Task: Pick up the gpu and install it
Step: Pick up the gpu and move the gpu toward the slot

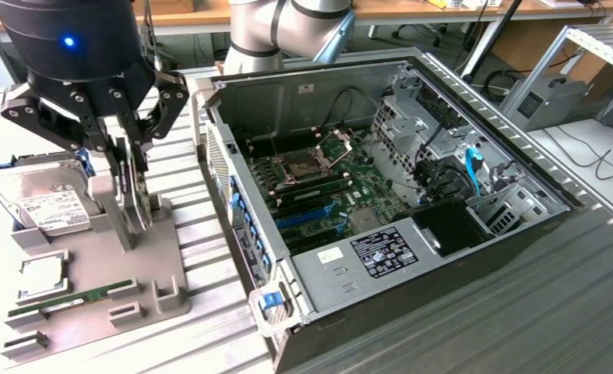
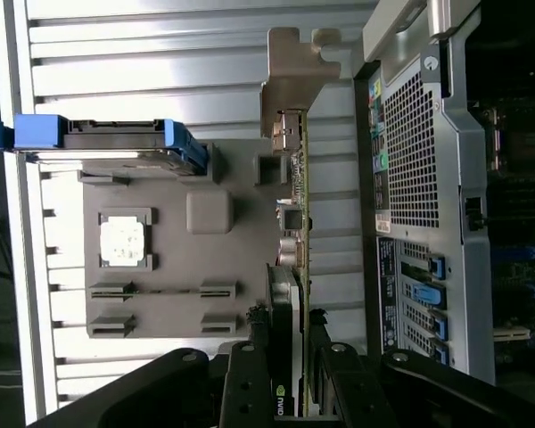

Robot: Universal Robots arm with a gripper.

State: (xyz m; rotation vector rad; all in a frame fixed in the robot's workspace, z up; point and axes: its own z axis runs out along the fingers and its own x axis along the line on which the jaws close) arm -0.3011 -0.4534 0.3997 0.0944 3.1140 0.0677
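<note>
My gripper [image 1: 122, 144] hangs over the grey parts holder [image 1: 129, 273] at the exterior view's left. It is shut on the gpu [image 1: 132, 191], a thin black card held upright on its edge. The card's lower end sits close above the holder; I cannot tell whether they touch. In the wrist view the gpu [image 2: 296, 223] shows edge-on, its pale metal bracket [image 2: 290, 76] at the far end. The black fingers [image 2: 250, 379] of the gripper [image 2: 288, 361] press on both sides of the card. The open computer case [image 1: 389, 257] lies to the exterior view's right, with blue expansion slots [image 1: 311, 214] on its motherboard.
The holder also carries a silver hard drive [image 1: 41, 199] in a blue frame [image 2: 107, 143], a square processor chip [image 1: 41, 273] and a green memory stick [image 1: 72, 300]. The case's rear grille [image 2: 410, 178] stands right beside the card. A ribbed metal tabletop [image 1: 213, 312] runs under everything.
</note>
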